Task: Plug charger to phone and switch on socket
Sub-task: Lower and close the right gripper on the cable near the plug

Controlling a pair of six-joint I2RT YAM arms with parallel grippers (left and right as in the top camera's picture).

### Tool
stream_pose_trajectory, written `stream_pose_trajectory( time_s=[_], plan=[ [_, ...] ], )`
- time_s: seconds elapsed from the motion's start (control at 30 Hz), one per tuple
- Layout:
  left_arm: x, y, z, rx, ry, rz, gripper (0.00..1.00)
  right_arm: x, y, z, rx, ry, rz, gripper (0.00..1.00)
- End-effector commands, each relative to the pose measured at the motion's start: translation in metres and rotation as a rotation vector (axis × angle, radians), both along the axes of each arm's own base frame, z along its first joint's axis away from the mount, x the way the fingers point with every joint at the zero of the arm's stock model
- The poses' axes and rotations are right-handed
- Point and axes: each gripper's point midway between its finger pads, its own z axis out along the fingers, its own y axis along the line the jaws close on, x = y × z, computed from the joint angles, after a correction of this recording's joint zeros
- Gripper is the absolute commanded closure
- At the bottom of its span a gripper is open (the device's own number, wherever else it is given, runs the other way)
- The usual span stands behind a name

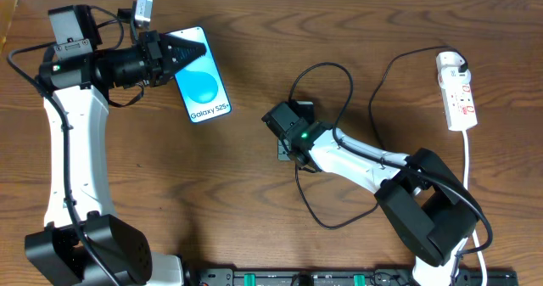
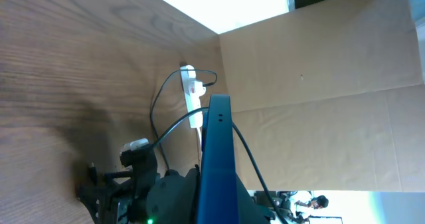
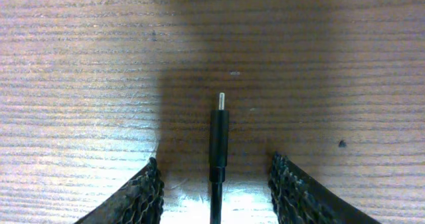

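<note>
Farther from the lens, my right claw (image 3: 214,167) stands spread around the charger (image 3: 219,141) tip lying loose on the desk (image 3: 80,64), while my left claw (image 1: 170,55) pinches the phone (image 1: 202,81) at upper left, so plugging in and switching the socket (image 1: 456,91) at far right both look undone.

One phone (image 1: 202,86), one charger (image 3: 219,137) and one socket (image 1: 456,91) strip.

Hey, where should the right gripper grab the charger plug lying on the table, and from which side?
Grip the black moulded body of the charger plug, behind the metal tip. Come straight down from above and close on its two long sides: it lies flat on the wood, and the right gripper straddles it, open.
</note>
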Motion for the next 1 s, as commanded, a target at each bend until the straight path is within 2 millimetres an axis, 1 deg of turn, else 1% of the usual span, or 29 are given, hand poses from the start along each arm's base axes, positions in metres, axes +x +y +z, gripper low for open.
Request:
stream_pose_trajectory(
  time_s=[0.0,0.1,0.23,0.3,0.47,0.5,0.6,0.8,0.97],
  plan=[
    [-0.006,-0.002,0.011,-0.009,-0.037,-0.015,0.93,-0.011,-0.006,-0.015,0.011,0.093,-0.032,0.48],
    [-0.006,-0.002,0.011,-0.009,-0.037,-0.015,0.93,-0.018,-0.011,-0.016,0.036,0.175,-0.057,0.47],
    [-0.006,-0.002,0.011,-0.009,-0.037,-0.015,0.93,-0.016,-0.026,-0.008,0.011,0.225,-0.094,0.46],
    [-0.006,-0.002,0.011,-0.009,-0.037,-0.015,0.93,-0.015,-0.029,-0.002,0.006,0.246,-0.083,0.46],
    [-0.006,-0.002,0.011,-0.009,-0.037,-0.015,0.93,-0.014,-0.025,0.010,0.011,0.270,-0.059,0.43],
    [-0.006,-0.002,0.011,-0.009,-0.037,-0.015,0.93,-0.013,-0.022,0.012,0.021,0.271,-0.041,0.42],
    [-0.006,-0.002,0.011,-0.009,-0.037,-0.015,0.92,-0.013,-0.020,0.013,0.029,0.273,-0.039,0.42],
    [-0.006,-0.002,0.011,-0.009,-0.037,-0.015,0.92,-0.010,-0.020,0.013,0.040,0.264,-0.102,0.45],
    [-0.006,-0.002,0.011,-0.009,-0.037,-0.015,0.92,-0.008,-0.019,0.013,0.047,0.259,-0.119,0.48]
  ],
)
